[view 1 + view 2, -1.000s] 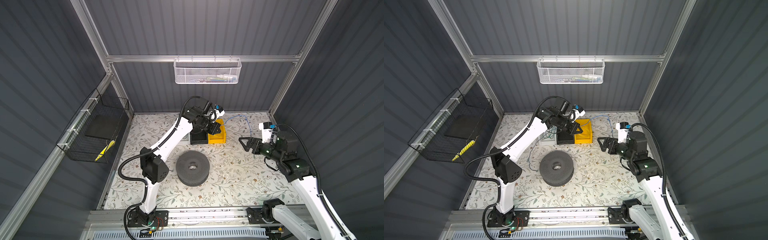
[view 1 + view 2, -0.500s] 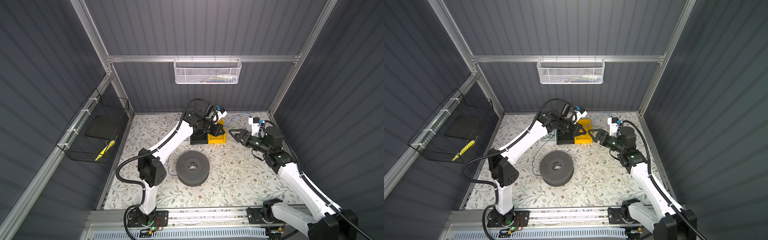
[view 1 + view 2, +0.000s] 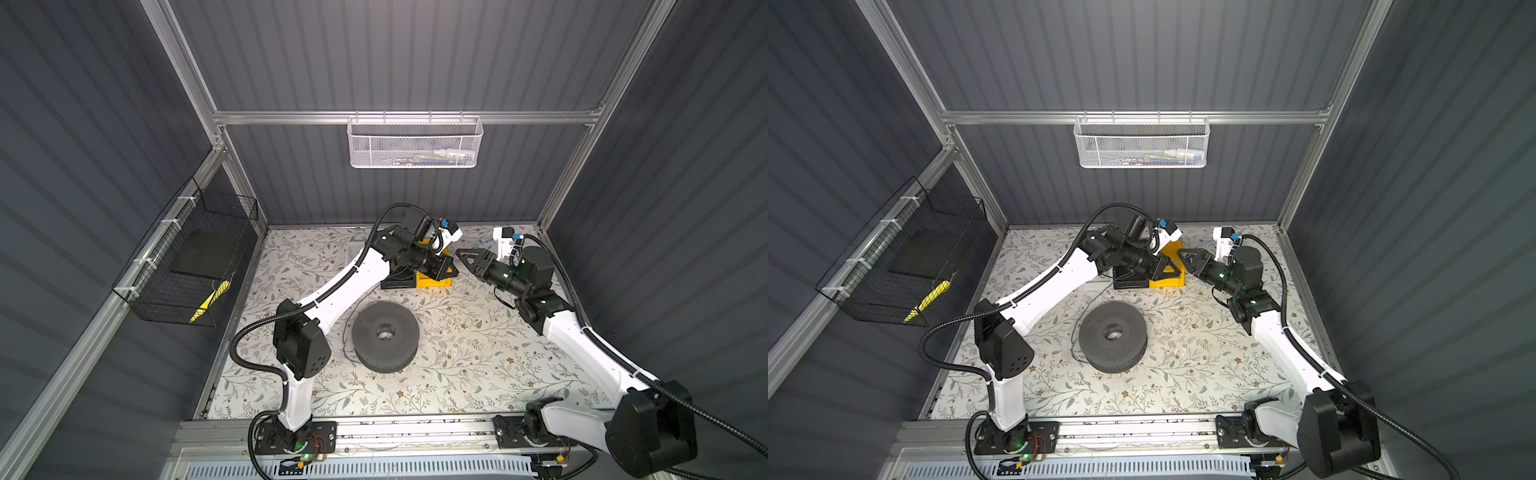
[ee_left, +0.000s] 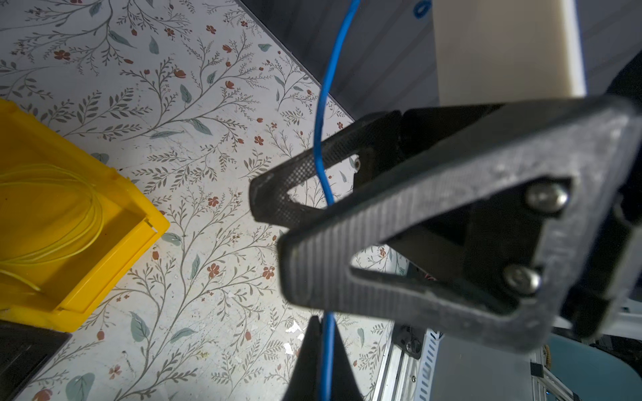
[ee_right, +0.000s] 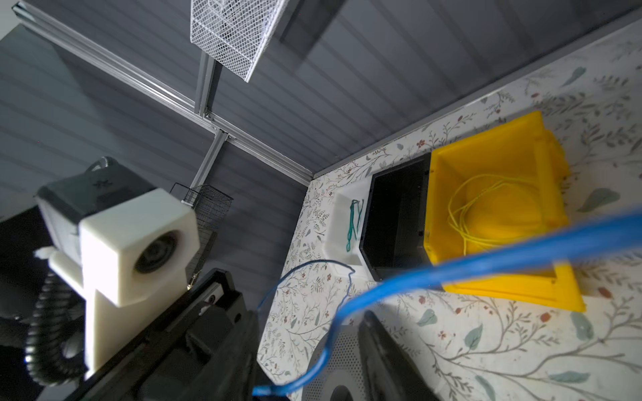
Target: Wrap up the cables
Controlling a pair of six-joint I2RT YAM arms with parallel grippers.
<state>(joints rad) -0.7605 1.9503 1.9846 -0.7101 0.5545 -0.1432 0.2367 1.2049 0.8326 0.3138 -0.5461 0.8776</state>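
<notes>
- Shows a walled booth with a floral table; both grippers meet near its back edge.
- Pinches the blue wire in the left gripper, jaws pressed together on it, just beside the yellow bin.
- Holds the right gripper tip to tip with the left one, jaws parted and straddling the same wire, with a visible gap on either side.
- Runs the wire from the pinch through the right gripper toward the back wall; in the right wrist view, loops a further stretch low over the table near a white tray.
- Lines up three containers along the back edge: white tray, black bin, then the yellow bin with a coil of yellow wire inside.
- Sets a dark round spool mid-table, just in front of the bins, a thin strand curving along its left side.
- Leaves bare table in front of and to the right of the spool, up to the metal rail at the front edge.
- Crowds the back: bins, both grippers and the wall edge sit close together.
- Hangs a white mesh basket on the back wall and a black wire basket on the left wall, both above the table.
</notes>
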